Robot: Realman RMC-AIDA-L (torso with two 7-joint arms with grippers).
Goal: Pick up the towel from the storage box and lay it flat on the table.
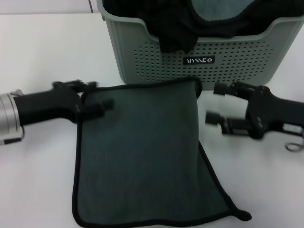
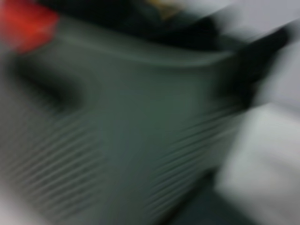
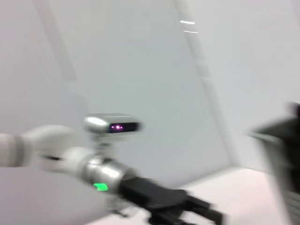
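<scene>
The towel [image 1: 142,156] lies on the white table [image 1: 38,180] in front of the storage box [image 1: 237,61], its far right part folded under, dark grey-green side up, black trim all round. Its near right corner sticks out a little. My left gripper [image 1: 97,95] is open at the towel's far left corner, with one finger over the cloth. My right gripper [image 1: 216,103] is open and empty, just right of the towel's far right corner. The left wrist view shows mostly the blurred box wall [image 2: 140,117]. The right wrist view shows my left arm [image 3: 108,173] across the table.
The box holds a plain black cloth [image 1: 173,26] that hangs over its front rim, and a lighter teal-grey cloth [image 1: 218,9]. A black label [image 1: 199,60] sits on the box front. Bare table lies to the left and right of the towel.
</scene>
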